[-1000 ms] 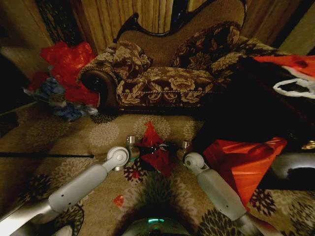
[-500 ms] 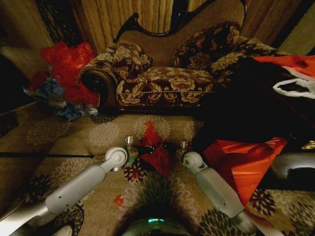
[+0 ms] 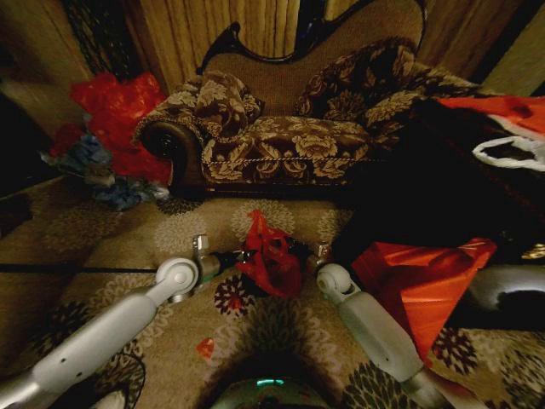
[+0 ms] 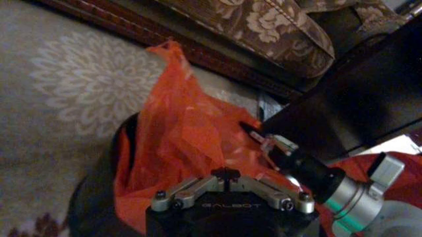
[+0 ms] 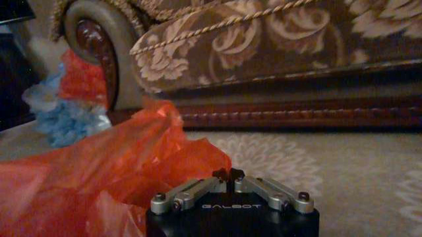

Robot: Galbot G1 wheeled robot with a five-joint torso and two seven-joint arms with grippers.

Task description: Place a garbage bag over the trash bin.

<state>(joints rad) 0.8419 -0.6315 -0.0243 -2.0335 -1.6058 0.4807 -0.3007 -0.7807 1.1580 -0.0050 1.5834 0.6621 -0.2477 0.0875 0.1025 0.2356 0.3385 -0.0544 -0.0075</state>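
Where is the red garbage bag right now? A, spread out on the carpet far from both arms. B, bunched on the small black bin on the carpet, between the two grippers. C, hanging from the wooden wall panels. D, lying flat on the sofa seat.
B: the garbage bag sits crumpled over the trash bin on the carpet in front of the sofa, with the left gripper and right gripper on either side of it.

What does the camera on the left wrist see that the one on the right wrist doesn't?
Left wrist view alone: the trash bin, a dark round wall under the red film, and the right pincer reaching in from the far side. Right wrist view alone: the mound of red and blue plastic beside the sofa's end. Both share the garbage bag, the sofa and the flowered carpet.
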